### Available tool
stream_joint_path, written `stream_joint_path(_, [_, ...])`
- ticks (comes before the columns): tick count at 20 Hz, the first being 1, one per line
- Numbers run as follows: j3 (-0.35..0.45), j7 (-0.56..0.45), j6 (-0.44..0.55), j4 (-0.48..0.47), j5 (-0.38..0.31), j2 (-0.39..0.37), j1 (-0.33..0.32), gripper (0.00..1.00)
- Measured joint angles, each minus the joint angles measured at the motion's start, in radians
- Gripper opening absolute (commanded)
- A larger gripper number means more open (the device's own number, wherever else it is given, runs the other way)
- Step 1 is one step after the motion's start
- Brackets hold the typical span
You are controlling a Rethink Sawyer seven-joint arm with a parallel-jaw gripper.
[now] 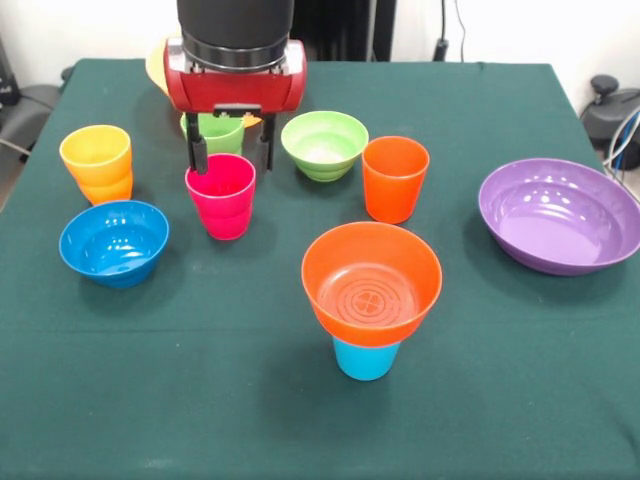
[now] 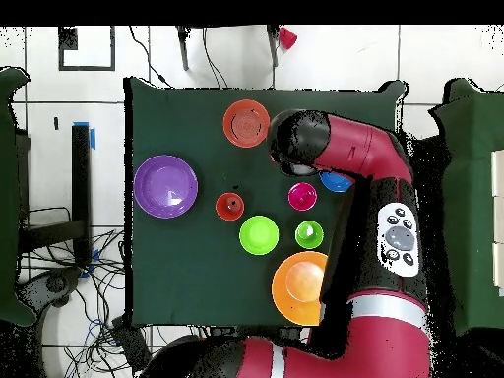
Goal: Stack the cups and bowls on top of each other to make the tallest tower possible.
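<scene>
My gripper (image 1: 231, 158) is open, both fingers near the magenta cup (image 1: 220, 196) (image 2: 302, 196) but higher than its rim, not pressing it. A tower stands near the front: the orange bowl (image 1: 371, 281) (image 2: 246, 122) rests on the light blue cup (image 1: 366, 360). Standing singly are the orange cup (image 1: 395, 178) (image 2: 229, 206), the light green bowl (image 1: 324, 144) (image 2: 259, 234), the blue bowl (image 1: 113, 242) (image 2: 336, 182), the purple bowl (image 1: 560, 214) (image 2: 165, 185) and the yellow-orange cup (image 1: 97, 163). A green cup (image 1: 224, 133) (image 2: 309, 234) sits behind the gripper.
A large yellow bowl (image 1: 156, 66) (image 2: 298, 287) lies at the table's robot side, mostly hidden by the arm in the front view. The green tablecloth (image 1: 200, 400) covers the whole table. Cables and chairs surround the table.
</scene>
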Motion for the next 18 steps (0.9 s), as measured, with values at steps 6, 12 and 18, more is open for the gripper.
stream_joint_path(6, [0.006,0.000,0.000,0.014,0.013,-0.011,-0.004,1.00])
stream_joint_path(12, [0.007,0.000,-0.005,0.033,0.014,-0.023,-0.004,1.00])
stream_joint_path(18, [0.007,0.000,-0.048,0.060,0.014,-0.034,-0.004,1.00])
